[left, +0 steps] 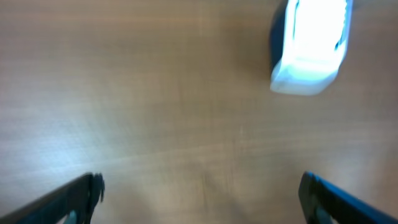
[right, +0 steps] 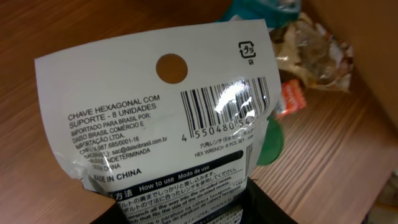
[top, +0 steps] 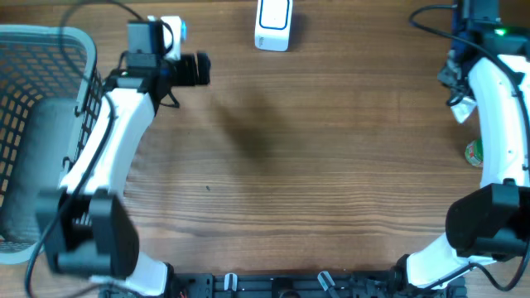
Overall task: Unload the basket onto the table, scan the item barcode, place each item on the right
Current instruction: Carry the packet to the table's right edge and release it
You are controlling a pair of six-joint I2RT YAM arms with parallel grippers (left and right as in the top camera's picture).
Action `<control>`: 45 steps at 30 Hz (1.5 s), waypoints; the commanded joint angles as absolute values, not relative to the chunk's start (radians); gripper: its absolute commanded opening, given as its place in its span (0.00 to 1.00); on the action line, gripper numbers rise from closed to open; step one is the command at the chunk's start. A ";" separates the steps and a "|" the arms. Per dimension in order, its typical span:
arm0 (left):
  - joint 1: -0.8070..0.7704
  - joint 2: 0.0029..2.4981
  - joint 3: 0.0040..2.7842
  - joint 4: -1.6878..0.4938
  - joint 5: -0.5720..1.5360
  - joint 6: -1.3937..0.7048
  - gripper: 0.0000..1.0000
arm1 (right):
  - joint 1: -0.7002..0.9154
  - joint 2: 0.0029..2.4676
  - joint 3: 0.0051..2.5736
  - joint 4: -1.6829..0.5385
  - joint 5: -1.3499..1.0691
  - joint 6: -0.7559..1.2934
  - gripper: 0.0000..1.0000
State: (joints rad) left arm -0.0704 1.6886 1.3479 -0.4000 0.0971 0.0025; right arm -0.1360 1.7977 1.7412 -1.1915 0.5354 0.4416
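Note:
The item is a white hex-wrench package (right: 155, 118). Its back faces the right wrist camera, with the barcode (right: 227, 109) showing under some glare. My right gripper (right: 186, 210) is shut on the package's lower end. From overhead, this gripper (top: 458, 93) holds the package (top: 463, 108) at the far right edge of the table. The white scanner (top: 273, 24) stands at the back centre, and in the left wrist view the scanner (left: 308, 47) is blurred at upper right. My left gripper (top: 195, 70), also seen from its own wrist (left: 202, 198), is open and empty, left of the scanner.
A grey mesh basket (top: 50, 50) fills the left edge of the table. A green-rimmed item (top: 473, 152) lies by the right arm. Behind the package are a green piece (right: 272, 142), a crinkled snack bag (right: 314, 46) and an orange packet (right: 292, 98).

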 commanded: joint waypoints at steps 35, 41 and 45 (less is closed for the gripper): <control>0.543 0.593 1.242 -0.437 0.564 0.250 1.00 | -0.389 1.894 1.251 -0.377 0.174 -0.153 0.05; 0.656 0.592 1.241 -0.433 0.595 0.250 1.00 | -0.453 1.994 1.251 -0.340 0.175 -0.155 0.30; 0.705 0.579 1.241 -0.431 0.595 0.250 1.00 | -0.482 2.006 1.252 -0.337 0.169 -0.156 1.00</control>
State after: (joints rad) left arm 0.6651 0.6025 1.2476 -0.4339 0.5739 0.2630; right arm -0.4568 1.9854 1.2549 -0.3492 0.1825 -0.1493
